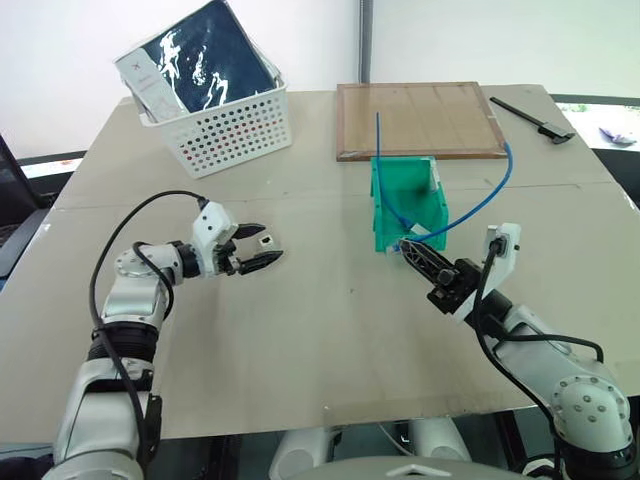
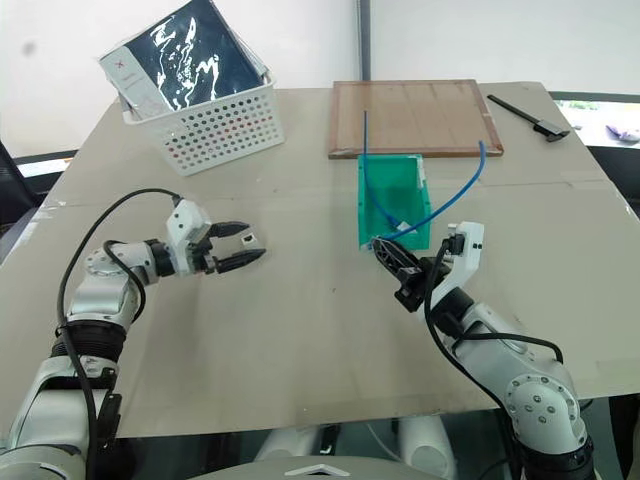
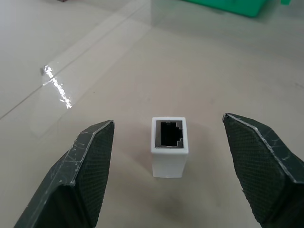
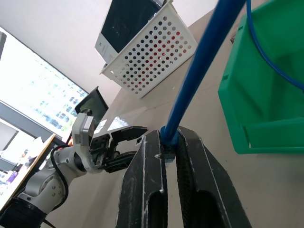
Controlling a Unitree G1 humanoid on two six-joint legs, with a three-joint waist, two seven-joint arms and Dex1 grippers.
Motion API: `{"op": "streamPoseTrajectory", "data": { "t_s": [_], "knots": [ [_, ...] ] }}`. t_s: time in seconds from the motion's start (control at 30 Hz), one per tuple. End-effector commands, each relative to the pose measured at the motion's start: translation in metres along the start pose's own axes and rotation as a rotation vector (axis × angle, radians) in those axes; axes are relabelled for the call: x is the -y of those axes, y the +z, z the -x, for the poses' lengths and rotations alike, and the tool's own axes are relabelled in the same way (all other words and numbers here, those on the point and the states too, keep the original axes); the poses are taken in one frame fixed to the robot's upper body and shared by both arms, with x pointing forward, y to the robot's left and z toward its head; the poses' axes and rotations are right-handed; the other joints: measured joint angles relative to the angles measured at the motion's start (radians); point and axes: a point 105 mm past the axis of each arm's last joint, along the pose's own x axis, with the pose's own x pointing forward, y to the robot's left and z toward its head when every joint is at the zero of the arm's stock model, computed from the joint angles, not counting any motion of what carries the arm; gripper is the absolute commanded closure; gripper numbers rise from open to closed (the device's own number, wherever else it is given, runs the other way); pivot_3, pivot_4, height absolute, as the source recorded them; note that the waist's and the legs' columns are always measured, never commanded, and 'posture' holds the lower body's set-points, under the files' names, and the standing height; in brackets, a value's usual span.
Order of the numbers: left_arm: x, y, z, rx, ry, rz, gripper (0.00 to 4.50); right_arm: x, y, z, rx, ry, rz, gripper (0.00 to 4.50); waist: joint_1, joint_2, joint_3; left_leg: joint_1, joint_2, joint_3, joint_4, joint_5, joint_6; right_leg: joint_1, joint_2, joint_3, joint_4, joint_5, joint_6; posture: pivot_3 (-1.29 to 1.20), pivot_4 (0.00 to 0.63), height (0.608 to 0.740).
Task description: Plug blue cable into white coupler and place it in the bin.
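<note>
Left claw [image 1: 262, 250] is spread wide, with the white coupler [image 3: 169, 145] sitting on the counter [image 1: 330, 330] right between the two fingers, not touching either one as far as I can see from the wrist cam. Its dark socket hole faces back toward that cam.

Over on the right, the right claw [image 1: 413, 250] is clamped tight on the blue cable [image 1: 480, 208], gripping it near one end, just at the near edge of the bin [image 1: 405, 205]. I think the clear plug is tucked in at the fingertips, but it's too small for me to be sure. From the grip the cable arcs up and out to the right, and more blue cable runs through the green bin and sticks up past its far wall.

That bin sits about mid-counter, just near of a flat wooden board [image 1: 418, 120]. Far left there's a white perforated basket [image 1: 222, 125] with a dark shiny package [image 1: 205, 55] leaning out of it. A black tool [image 1: 532, 120] lies at the far right, beside the board. Coupler and cable are well apart, each on its own side.
</note>
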Motion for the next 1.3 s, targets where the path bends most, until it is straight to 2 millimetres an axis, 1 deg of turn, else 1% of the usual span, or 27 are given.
{"op": "streamPoseTrajectory", "data": {
  "t_s": [0.03, 0.1, 0.13, 0.2, 0.23, 0.27, 0.3, 0.33, 0.37, 0.43, 0.53, 0.63, 0.7, 0.73, 0.77, 0.83, 0.9, 1.0, 1.07, 1.17, 1.27, 1.3],
  "knots": [
    [-0.006, 0.001, -0.001, -0.01, 0.004, -0.054, 0.77, -0.012, 0.009, 0.005, 0.048, 0.034, 0.025, 4.5, 0.0, 0.0, 0.0, 0.0, 0.0, 0.0, 0.0, 0.0, 0.0, 0.0, 0.0, 0.0, 0.0, 0.0, 0.0, 0.0, 0.15, 0.74],
    [-0.006, -0.004, -0.001, -0.029, 0.001, -0.061, 0.77, -0.012, 0.009, 0.006, 0.049, 0.029, 0.028, 4.5, 0.0, 0.0, 0.0, 0.0, 0.0, 0.0, 0.0, 0.0, 0.0, 0.0, 0.0, 0.0, 0.0, 0.0, 0.0, 0.0, 0.15, 0.74],
    [-0.007, -0.006, -0.002, -0.032, 0.002, -0.057, 1.28, -0.012, 0.009, 0.007, 0.05, 0.026, 0.029, 4.5, 0.0, 0.0, 0.0, 0.0, 0.0, 0.0, 0.0, 0.0, 0.0, 0.0, 0.0, 0.0, 0.0, 0.0, 0.0, 0.0, 0.15, 0.74],
    [-0.006, -0.007, -0.004, -0.029, -0.005, -0.05, 1.89, -0.012, 0.009, 0.008, 0.047, 0.023, 0.032, 4.5, 0.0, 0.0, 0.0, 0.0, 0.0, 0.0, 0.0, 0.0, 0.0, 0.0, 0.0, 0.0, 0.0, 0.0, 0.0, 0.0, 0.15, 0.74],
    [-0.006, -0.008, -0.005, -0.025, -0.007, -0.047, 2.45, -0.012, 0.009, 0.008, 0.044, 0.023, 0.035, 4.5, 0.0, -0.001, 0.0, 0.0, 0.0, 0.0, 0.0, 0.0, 0.0, 0.0, 0.0, 0.0, 0.0, 0.0, 0.0, 0.0, 0.15, 0.74],
    [-0.005, -0.008, -0.006, -0.021, -0.009, -0.045, 2.88, -0.012, 0.008, 0.008, 0.041, 0.022, 0.038, 4.5, 0.0, 0.0, 0.0, 0.0, 0.0, 0.0, 0.0, 0.0, 0.0, 0.0, 0.0, -0.001, 0.0, 0.0, 0.0, 0.0, 0.15, 0.74],
    [-0.005, -0.008, -0.007, -0.015, -0.014, -0.043, 3.22, -0.012, 0.008, 0.009, 0.038, 0.022, 0.043, 4.5, 0.0, 0.0, 0.0, 0.0, 0.0, 0.0, 0.0, 0.0, 0.0, 0.0, 0.0, -0.001, 0.0, 0.0, 0.0, 0.0, 0.15, 0.74],
    [-0.003, -0.007, -0.007, -0.007, -0.02, -0.039, 3.82, -0.012, 0.008, 0.009, 0.035, 0.021, 0.048, 4.5, 0.0, 0.0, 0.0, 0.0, 0.0, 0.0, 0.0, 0.0, 0.0, 0.0, 0.0, -0.001, 0.0, 0.0, 0.0, 0.0, 0.15, 0.74],
    [-0.002, -0.007, -0.007, 0.003, -0.028, -0.037, 4.07, -0.012, 0.008, 0.009, 0.034, 0.021, 0.054, 4.5, 0.0, 0.0, 0.0, 0.0, 0.0, 0.0, 0.0, 0.0, 0.0, 0.0, 0.0, -0.001, 0.0, 0.0, 0.0, 0.0, 0.15, 0.74],
    [0.002, -0.002, -0.007, 0.032, -0.054, -0.036, 4.1, -0.011, 0.009, 0.01, 0.03, 0.021, 0.086, 4.5, 0.0, 0.0, 0.0, 0.0, 0.0, 0.0, 0.0, 0.0, 0.0, 0.0, 0.0, -0.001, 0.0, 0.0, 0.0, 0.0, 0.15, 0.74],
    [0.018, 0.012, -0.013, 0.064, -0.144, -0.064, 4.1, -0.01, 0.009, 0.011, -0.031, 0.053, 0.254, 4.5, -0.001, 0.0, 0.0, -0.001, 0.0, 0.0, 0.001, 0.0, 0.0, 0.0, -0.001, 0.0, 0.0, 0.0, 0.0, 0.0, 0.15, 0.74],
    [0.043, 0.026, -0.026, 0.088, -0.245, -0.086, 4.1, -0.01, 0.008, 0.011, -0.099, 0.092, 0.371, 4.5, 0.0, -0.001, 0.0, -0.001, 0.0, 0.0, 0.001, 0.0, 0.0, 0.0, -0.001, -0.001, 0.0, 0.0, 0.0, 0.0, 0.15, 0.74],
    [0.064, 0.036, -0.038, 0.1, -0.311, -0.083, 4.1, -0.011, 0.003, 0.009, -0.179, 0.145, 0.484, 4.5, 0.001, -0.001, 0.001, -0.002, 0.0, 0.0, 0.001, 0.0, 0.0, 0.0, -0.001, -0.001, 0.0, 0.0, 0.0, 0.0, 0.15, 0.74],
    [0.079, 0.041, -0.044, 0.098, -0.359, -0.094, 4.1, -0.013, 0.001, 0.005, -0.203, 0.195, 0.535, 4.5, 0.0, -0.001, 0.001, -0.001, 0.0, -0.001, 0.001, 0.0, 0.0, 0.0, -0.002, -0.002, 0.0, 0.0, 0.0, 0.0, 0.15, 0.74],
    [0.088, 0.044, -0.048, 0.095, -0.388, -0.103, 4.1, -0.015, 0.0, 0.002, -0.215, 0.23, 0.565, 4.5, 0.0, -0.001, 0.001, -0.001, 0.0, -0.001, 0.002, 0.0, 0.0, 0.0, -0.001, -0.002, 0.0, 0.0, 0.0, 0.0, 0.15, 0.74],
    [0.101, 0.048, -0.056, 0.076, -0.422, -0.124, 4.1, -0.014, -0.002, -0.007, -0.271, 0.29, 0.633, 4.5, -0.004, -0.001, 0.001, -0.001, 0.0, 0.0, 0.002, 0.0, 0.0, 0.001, -0.001, -0.002, 0.0, 0.0, 0.001, 0.0, 0.15, 0.74],
    [0.108, 0.051, -0.064, 0.067, -0.43, -0.123, 4.1, -0.007, -0.002, -0.02, -0.329, 0.322, 0.702, 4.5, -0.004, -0.001, 0.001, -0.001, 0.0, 0.0, 0.002, 0.0, 0.0, 0.001, -0.001, -0.001, 0.0, 0.0, 0.001, 0.0, 0.15, 0.74],
    [0.116, 0.041, -0.074, 0.017, -0.455, -0.167, 4.1, 0.005, -0.009, -0.038, -0.442, 0.369, 0.856, 4.5, -0.005, -0.001, 0.001, 0.0, 0.0, 0.001, 0.002, 0.0, 0.0, 0.0, 0.0, -0.001, 0.0, 0.0, 0.0, 0.0, 0.15, 0.74],
    [0.116, 0.03, -0.079, -0.017, -0.451, -0.197, 4.1, 0.01, -0.015, -0.046, -0.5, 0.41, 0.918, 4.5, -0.003, -0.001, 0.001, 0.0, 0.0, 0.001, 0.001, 0.0, 0.0, 0.0, 0.0, -0.001, 0.0, 0.0, 0.0, 0.0, 0.15, 0.74],
    [0.111, 0.021, -0.085, -0.043, -0.432, -0.219, 4.1, 0.015, -0.024, -0.052, -0.569, 0.47, 0.977, 4.5, 0.003, -0.001, 0.001, -0.001, 0.0, 0.001, 0.002, 0.0, 0.0, 0.0, 0.0, -0.001, 0.0, 0.0, 0.0, 0.0, 0.15, 0.74],
    [0.107, 0.023, -0.088, -0.032, -0.419, -0.221, 4.1, 0.017, -0.026, -0.054, -0.585, 0.498, 0.993, 4.5, 0.004, -0.001, 0.001, -0.002, -0.001, -0.001, 0.002, 0.0, 0.0, 0.0, -0.002, -0.002, 0.0, 0.0, 0.0, 0.0, 0.15, 0.74],
    [0.106, 0.023, -0.087, -0.031, -0.421, -0.221, 4.1, 0.014, -0.026, -0.055, -0.58, 0.511, 0.981, 4.5, 0.004, -0.001, 0.001, -0.002, -0.002, -0.001, 0.002, 0.0, 0.0, 0.0, -0.002, -0.002, 0.0, 0.0, 0.0, 0.0, 0.15, 0.74]
  ]
}}
